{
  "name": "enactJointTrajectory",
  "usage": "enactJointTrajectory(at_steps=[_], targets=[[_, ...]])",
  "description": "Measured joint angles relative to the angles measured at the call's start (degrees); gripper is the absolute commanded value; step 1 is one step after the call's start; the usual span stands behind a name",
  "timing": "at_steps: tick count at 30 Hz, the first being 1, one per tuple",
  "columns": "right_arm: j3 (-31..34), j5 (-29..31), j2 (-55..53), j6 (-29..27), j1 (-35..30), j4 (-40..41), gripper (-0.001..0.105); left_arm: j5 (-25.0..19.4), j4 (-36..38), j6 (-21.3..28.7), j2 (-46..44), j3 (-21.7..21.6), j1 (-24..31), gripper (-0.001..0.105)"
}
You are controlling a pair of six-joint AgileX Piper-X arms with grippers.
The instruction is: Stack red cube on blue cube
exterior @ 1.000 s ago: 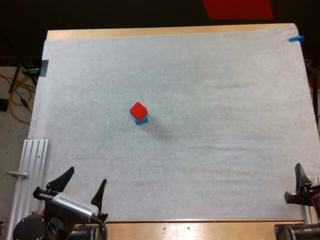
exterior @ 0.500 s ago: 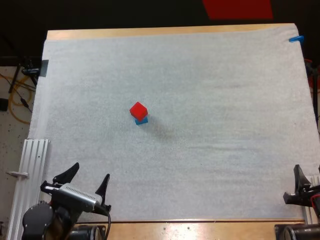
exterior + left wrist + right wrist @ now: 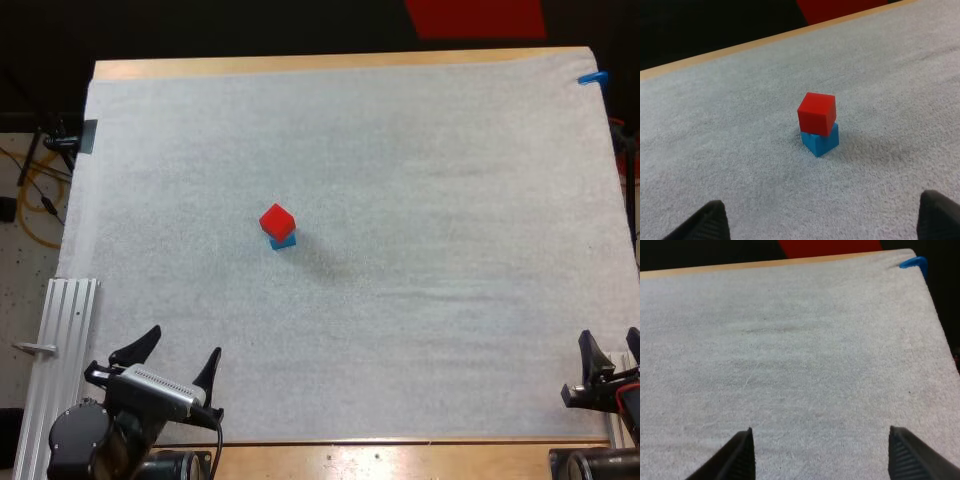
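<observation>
While both arms are held up at the near edge of the table (image 3: 300, 66), you have the red cube (image 3: 277, 219) resting on top of the blue cube (image 3: 284, 241). The pair stands a little left of the middle of the white mat (image 3: 450, 200).

Your left gripper (image 3: 182, 350) is at the mat's near left corner, its two black fingers spread wide with nothing between them. Your right gripper (image 3: 608, 345) is at the near right corner, likewise spread and empty.

From the left gripper the stack lies ahead toward the far edge and somewhat to the right. The left wrist view frames it between the fingers. The left arm is clearly the nearer one, and the right is well apart from the cubes.

The red cube sits slightly off square on the blue one but looks upright and settled, so the stacking appears done.
</observation>
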Motion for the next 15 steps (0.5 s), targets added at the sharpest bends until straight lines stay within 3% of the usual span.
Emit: enactJointTrajectory(at_steps=[15], targets=[[0.00, 0.00, 0.00, 0.31, 0.00, 0.00, 0.056, 0.00, 0.00, 0.00, 0.00, 0.00, 0.00, 0.074]])
